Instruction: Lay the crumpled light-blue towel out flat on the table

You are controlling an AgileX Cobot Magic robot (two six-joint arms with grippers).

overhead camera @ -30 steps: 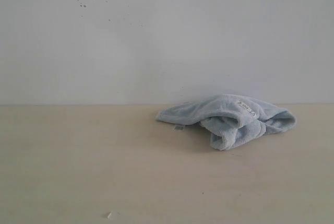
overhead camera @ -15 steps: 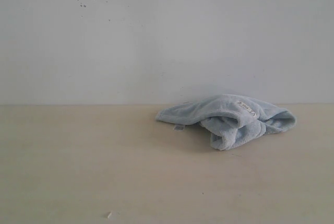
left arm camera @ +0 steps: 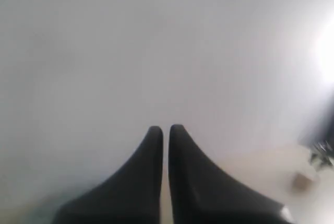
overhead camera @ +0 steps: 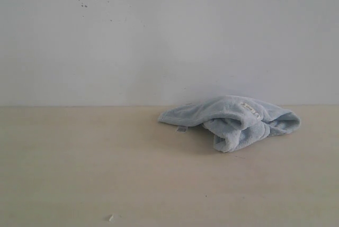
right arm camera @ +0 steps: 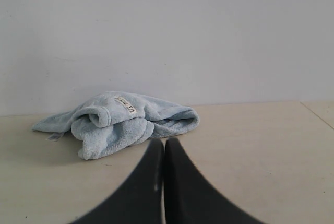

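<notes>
So basically nothing has changed over the last second: the towel [overhead camera: 230,121] is the same crumpled heap in the same spot on the tabletop [overhead camera: 79,174], close to the white wall [overhead camera: 159,36], with its little white label [overhead camera: 249,108] showing on top and another tag poking out at the edge. Neither arm even shows up in the exterior view, so they're both hanging back. The right jaws are pressed together with nothing between them, and the towel sits straight ahead of them, out beyond the tips, with no contact as far as I can tell. The left jaws are together too, also empty, and the towel is just a bluish blur beyond them at the lower left, below a blurry pale surface. My read is the task hasn't really started: the cloth is fully bunched, no corner or hem is picked out yet, and both jaws would need to part and reach forward before any spreading can happen
</notes>
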